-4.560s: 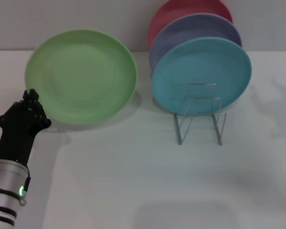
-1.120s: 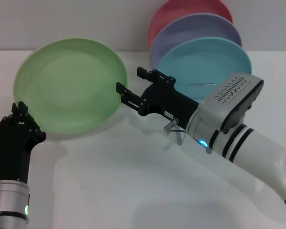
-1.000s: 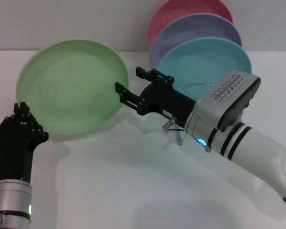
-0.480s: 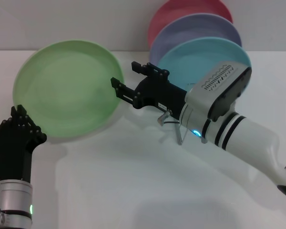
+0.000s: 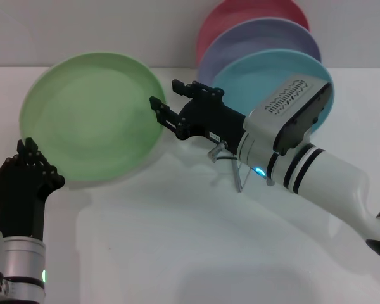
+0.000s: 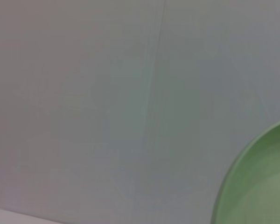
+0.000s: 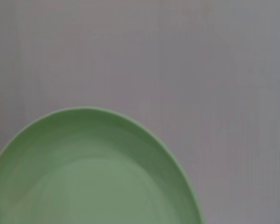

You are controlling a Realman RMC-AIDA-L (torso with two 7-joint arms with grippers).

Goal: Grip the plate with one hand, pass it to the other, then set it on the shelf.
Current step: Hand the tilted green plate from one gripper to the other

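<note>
My left end effector [image 5: 30, 152] grips the light-green plate [image 5: 92, 117]; my right end effector [image 5: 171, 104], fingers spread at the rim, could knock it loose.

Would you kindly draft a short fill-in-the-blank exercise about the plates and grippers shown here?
1. The left gripper holds the ____ plate by its lower rim.
2. The right gripper has its jaws ____ at that plate's edge.
3. The front plate on the wire rack is ____.

Missing words: green; open; turquoise
</note>
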